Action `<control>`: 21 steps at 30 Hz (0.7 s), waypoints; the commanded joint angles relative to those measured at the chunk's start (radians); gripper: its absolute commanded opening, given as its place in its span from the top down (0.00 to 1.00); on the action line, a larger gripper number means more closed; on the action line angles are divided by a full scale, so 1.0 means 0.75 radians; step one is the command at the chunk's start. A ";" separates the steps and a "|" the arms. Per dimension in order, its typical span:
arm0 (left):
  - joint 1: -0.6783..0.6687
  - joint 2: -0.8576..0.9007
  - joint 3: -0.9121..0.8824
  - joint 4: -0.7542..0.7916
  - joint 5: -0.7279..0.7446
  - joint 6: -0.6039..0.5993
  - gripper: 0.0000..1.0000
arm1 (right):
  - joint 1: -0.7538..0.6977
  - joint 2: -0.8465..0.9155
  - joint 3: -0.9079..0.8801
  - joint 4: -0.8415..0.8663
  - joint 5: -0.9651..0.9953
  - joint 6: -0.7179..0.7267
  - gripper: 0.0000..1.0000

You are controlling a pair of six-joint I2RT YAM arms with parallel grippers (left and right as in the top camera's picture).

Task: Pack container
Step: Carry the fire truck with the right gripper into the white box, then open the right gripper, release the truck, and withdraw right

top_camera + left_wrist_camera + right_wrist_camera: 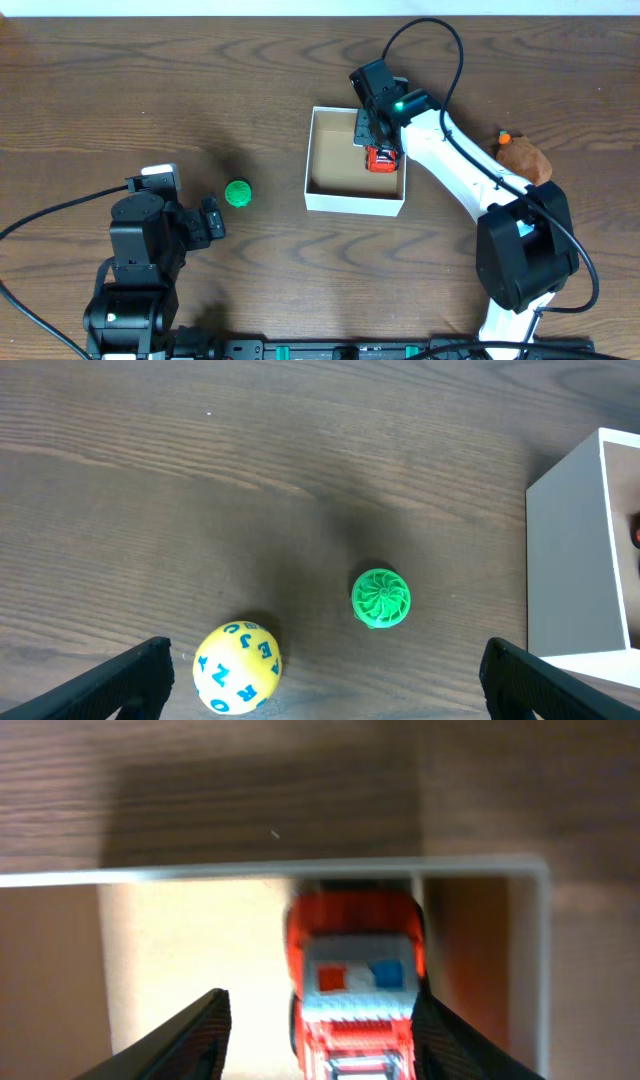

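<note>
While the table carries it just off centre toward 2 o'clock, the container has my right end effector inside, fingers spread and straddling a red toy truck by its 3 o'clock wall, with a gap on one side. My left end effector hangs wide apart and empty at the container's 8 o'clock, near a yellow lettered ball and a smaller green ball.

Blue capitals all over the yellow ball, just inside the left gripper: J, Z, E readable, others unclear.
</note>
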 commanded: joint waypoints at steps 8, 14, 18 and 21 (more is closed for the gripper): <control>0.006 0.001 0.025 -0.006 0.010 -0.011 0.02 | -0.071 -0.160 0.211 -0.105 0.135 -0.195 0.98; 0.006 0.000 0.025 -0.019 0.010 -0.011 0.02 | -0.219 -0.139 0.166 -0.220 0.045 -0.115 0.99; 0.006 0.000 0.024 -0.023 0.010 -0.011 0.02 | -0.253 -0.082 0.083 -0.198 -0.018 -0.116 0.99; 0.006 0.000 0.024 -0.023 0.010 -0.011 0.02 | -0.252 -0.048 0.042 -0.140 -0.072 -0.163 0.99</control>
